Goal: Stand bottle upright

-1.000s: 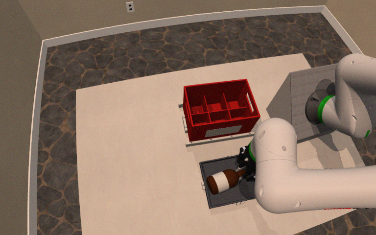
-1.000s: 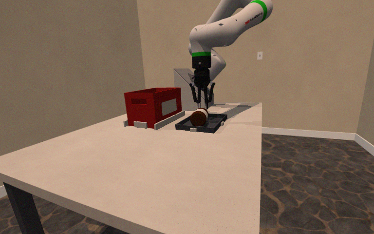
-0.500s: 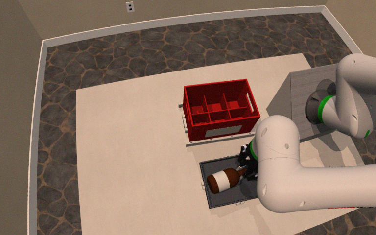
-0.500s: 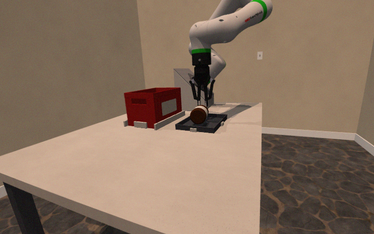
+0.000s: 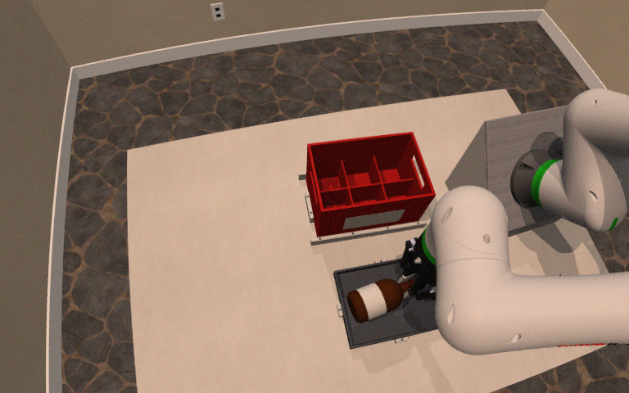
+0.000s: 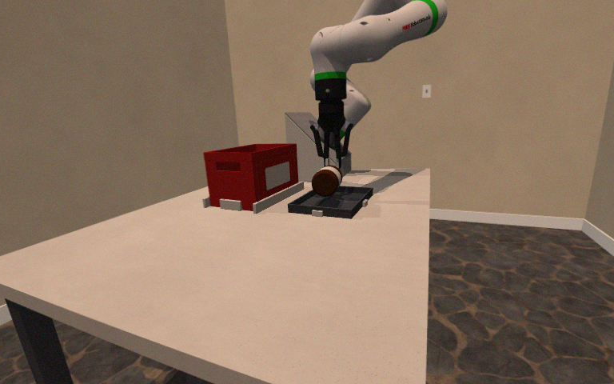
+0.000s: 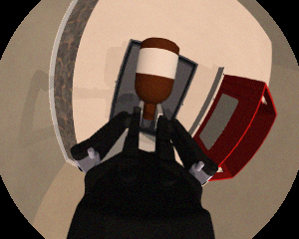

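The brown bottle (image 5: 375, 299) with a white label hangs roughly level a little above the dark grey tray (image 5: 389, 313), its base end toward the table's open side. My gripper (image 5: 410, 284) is shut on the bottle's neck and points straight down. In the exterior view the bottle (image 6: 327, 180) is clear of the tray (image 6: 332, 202), held by the gripper (image 6: 332, 162). In the wrist view the bottle (image 7: 155, 76) hangs from the fingers over the tray.
A red crate (image 5: 368, 181) with empty compartments stands just behind the tray, against grey stops; it also shows in the exterior view (image 6: 251, 172). A grey block (image 5: 522, 160) holds the arm's base at the right. My arm's elbow (image 5: 473, 268) hides the tray's right part.
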